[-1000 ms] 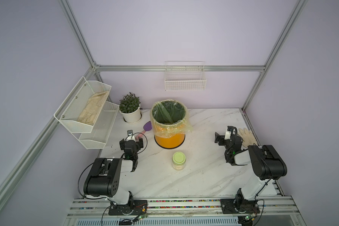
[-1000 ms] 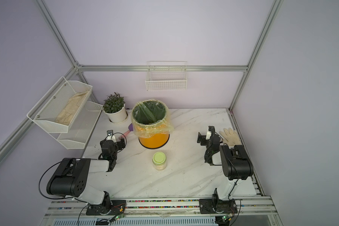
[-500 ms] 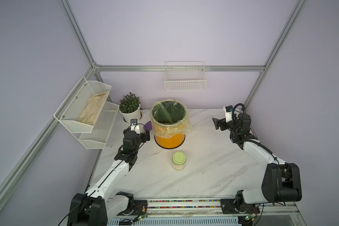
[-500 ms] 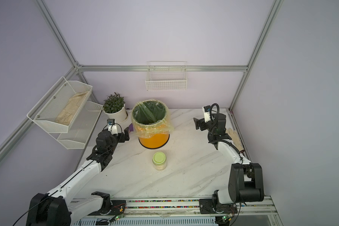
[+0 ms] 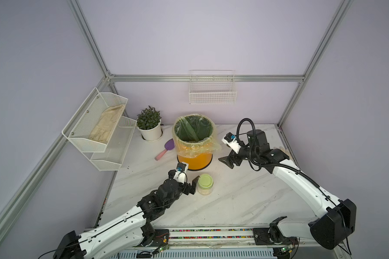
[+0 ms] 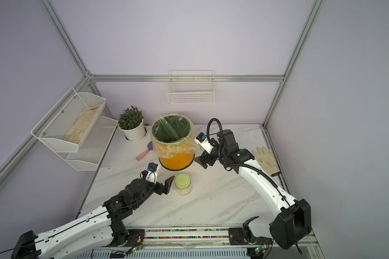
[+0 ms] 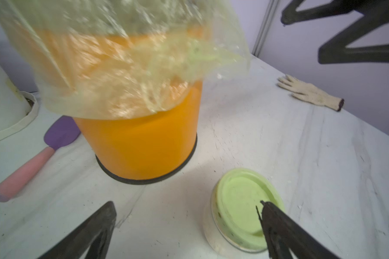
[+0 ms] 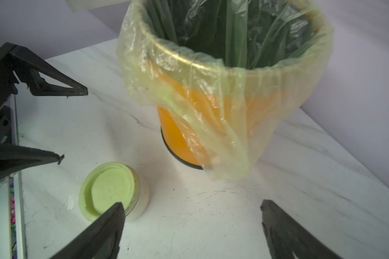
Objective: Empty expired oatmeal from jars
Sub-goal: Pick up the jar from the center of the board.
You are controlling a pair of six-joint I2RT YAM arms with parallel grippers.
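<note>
1 small clear jar (image 5: 204, 188) stands upright near the middle of the marble table (image 5: 234, 201), its flat pale green lid (image 5: 205, 180) on; beige oatmeal (image 5: 204, 191) shows through the glass

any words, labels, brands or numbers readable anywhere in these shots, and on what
None can be read.
The jar and its green lid are blank.
The orange bin and the white plant pot carry no label.
Nothing elsewhere is large or sharp enough to read.

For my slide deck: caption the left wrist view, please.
Open left gripper hovers at the green-lidded jar, lined orange bin behind.
</note>
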